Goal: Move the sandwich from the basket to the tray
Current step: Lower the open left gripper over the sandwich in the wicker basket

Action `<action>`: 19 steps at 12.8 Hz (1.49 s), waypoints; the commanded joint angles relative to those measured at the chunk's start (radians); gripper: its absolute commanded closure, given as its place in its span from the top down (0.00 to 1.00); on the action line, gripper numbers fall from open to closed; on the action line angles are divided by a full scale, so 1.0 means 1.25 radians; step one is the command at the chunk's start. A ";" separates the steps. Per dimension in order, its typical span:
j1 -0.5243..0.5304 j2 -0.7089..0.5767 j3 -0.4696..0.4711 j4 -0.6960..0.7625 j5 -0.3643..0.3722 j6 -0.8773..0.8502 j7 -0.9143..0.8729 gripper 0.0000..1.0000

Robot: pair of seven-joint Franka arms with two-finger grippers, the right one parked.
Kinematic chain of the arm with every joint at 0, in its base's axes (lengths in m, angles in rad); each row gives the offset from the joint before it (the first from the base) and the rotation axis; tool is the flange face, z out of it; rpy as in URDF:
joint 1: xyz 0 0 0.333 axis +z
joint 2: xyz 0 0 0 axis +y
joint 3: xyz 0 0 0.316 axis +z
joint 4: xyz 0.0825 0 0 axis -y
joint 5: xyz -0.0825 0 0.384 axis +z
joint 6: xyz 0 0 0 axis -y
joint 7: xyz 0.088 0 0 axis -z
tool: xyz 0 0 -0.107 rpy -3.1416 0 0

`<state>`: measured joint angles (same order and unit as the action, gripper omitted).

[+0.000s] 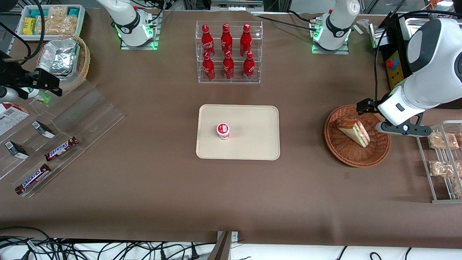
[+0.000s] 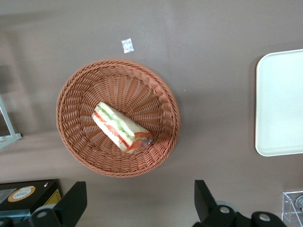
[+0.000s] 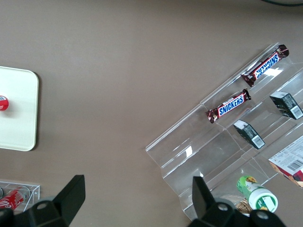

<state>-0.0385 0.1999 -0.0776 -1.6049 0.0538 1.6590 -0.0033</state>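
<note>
While the brown table (image 1: 144,180) carries it all, one beige tray (image 1: 252,122) lies at its middle with one small red-lidded cup (image 1: 223,130) standing on it. Farther from the front camera, one clear rack (image 1: 229,52) holds six red bottles (image 1: 226,38). Toward the working arm's end sits one reddish wicker basket (image 1: 339,144), holding one wrapped sandwich (image 1: 354,131) lying on its side. The gripper (image 2: 139,203) hangs above the basket, clear of it, its two fingers (image 2: 75,201) spread wide and holding nothing.
</note>
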 commanded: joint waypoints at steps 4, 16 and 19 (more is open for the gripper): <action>0.006 0.023 0.002 0.052 -0.020 -0.034 0.009 1.00; 0.098 0.188 0.019 -0.101 0.039 0.217 -0.554 1.00; 0.109 0.138 0.020 -0.239 0.039 0.356 -0.629 1.00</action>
<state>0.0888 0.4643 -0.0447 -1.7623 0.0822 2.0176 -0.7183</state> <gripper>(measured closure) 0.000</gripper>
